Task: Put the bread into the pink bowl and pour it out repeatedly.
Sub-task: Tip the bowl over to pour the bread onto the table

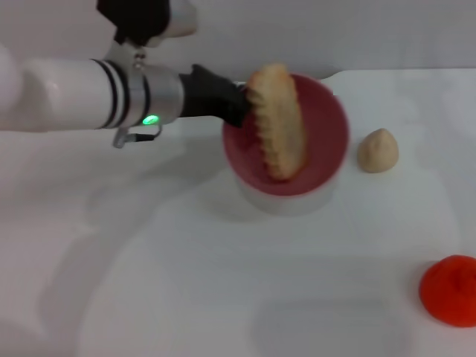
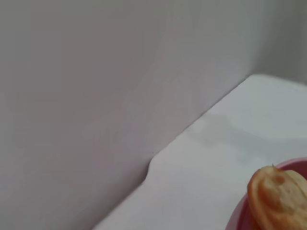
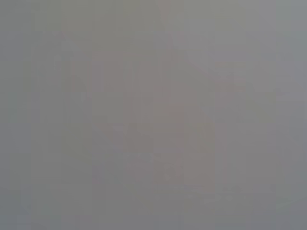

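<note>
Your left arm (image 1: 82,93) reaches in from the left edge of the worktop, stretched almost level across its far half, forearm white with dark bands and a green light lit at the wrist. The left gripper (image 1: 236,104) points toward the right edge, its black fingers pressed close against the left rim of the pink bowl (image 1: 327,141) and the end of the bread (image 1: 277,123); you cannot tell what they clamp. Your right arm is out of sight.

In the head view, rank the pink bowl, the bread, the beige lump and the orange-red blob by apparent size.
1. pink bowl
2. bread
3. orange-red blob, though the frame edge cuts it and it sits nearer the camera
4. beige lump
</note>
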Action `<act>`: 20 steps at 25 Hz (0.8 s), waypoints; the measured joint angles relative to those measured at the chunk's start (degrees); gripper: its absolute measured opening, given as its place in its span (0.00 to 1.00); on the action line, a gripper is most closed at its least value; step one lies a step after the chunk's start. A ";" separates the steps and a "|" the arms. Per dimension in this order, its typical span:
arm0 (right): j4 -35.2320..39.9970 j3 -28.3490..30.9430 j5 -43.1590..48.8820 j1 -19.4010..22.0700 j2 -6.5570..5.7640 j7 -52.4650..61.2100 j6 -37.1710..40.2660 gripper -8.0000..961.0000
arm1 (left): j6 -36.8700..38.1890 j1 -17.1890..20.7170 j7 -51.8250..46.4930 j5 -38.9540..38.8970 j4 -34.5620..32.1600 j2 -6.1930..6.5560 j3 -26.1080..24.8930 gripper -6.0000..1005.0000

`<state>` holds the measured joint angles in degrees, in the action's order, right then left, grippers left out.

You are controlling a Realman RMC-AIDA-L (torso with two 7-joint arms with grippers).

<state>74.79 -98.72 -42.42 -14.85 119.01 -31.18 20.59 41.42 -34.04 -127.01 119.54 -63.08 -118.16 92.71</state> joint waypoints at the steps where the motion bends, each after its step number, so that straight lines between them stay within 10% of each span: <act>1: -0.80 0.33 -0.02 0.04 0.00 0.32 0.89 0.44 | -1.46 0.49 0.68 -0.52 -1.08 -0.01 1.71 0.05; 12: -5.53 3.37 0.71 4.84 -0.18 9.54 14.69 0.44 | -19.50 0.43 8.17 -2.74 -0.52 -0.27 16.52 0.05; 20: -4.97 1.35 2.96 6.42 0.04 10.02 16.74 0.44 | -27.47 0.12 10.82 -2.06 2.52 -0.26 18.06 0.05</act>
<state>69.82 -97.38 -39.45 -8.43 119.05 -21.16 37.33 13.95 -33.92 -116.19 117.48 -60.56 -118.41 110.77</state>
